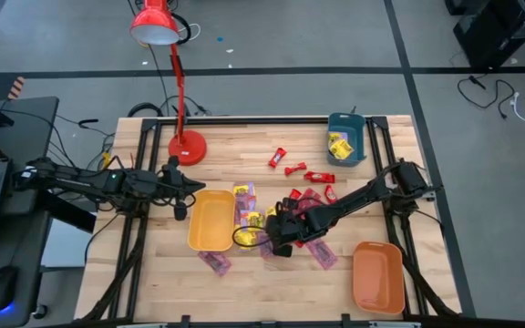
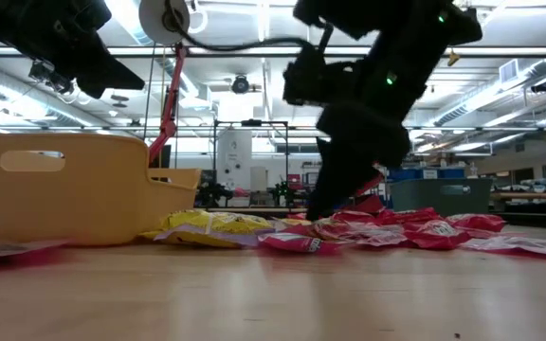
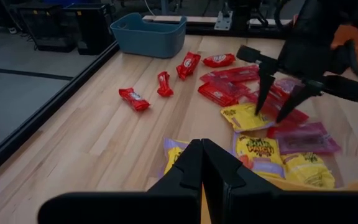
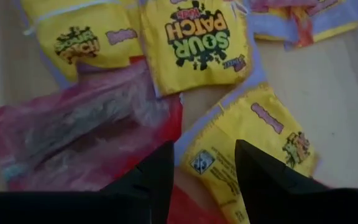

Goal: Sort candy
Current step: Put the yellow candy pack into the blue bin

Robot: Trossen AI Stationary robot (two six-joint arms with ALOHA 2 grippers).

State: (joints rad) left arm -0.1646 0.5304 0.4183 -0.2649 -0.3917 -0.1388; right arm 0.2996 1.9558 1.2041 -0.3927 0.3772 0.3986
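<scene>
From above, the right gripper is hovering over the candy pile beside the yellow tray. Its wrist view: fingers spread, straddling a yellow packet. The left gripper is waiting, pressed together.

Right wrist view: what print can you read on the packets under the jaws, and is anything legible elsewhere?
"SOUR PATCH", with a smaller "kids" beside it: upside down on the flat yellow candy packet lying on the wooden table.
Yellow packet between the right gripper's open jaws: a small square symbol and pink print, too blurred to read.
Left wrist view: dark print on a yellow packet, unreadable.
Red wrappers: print too small.
</scene>
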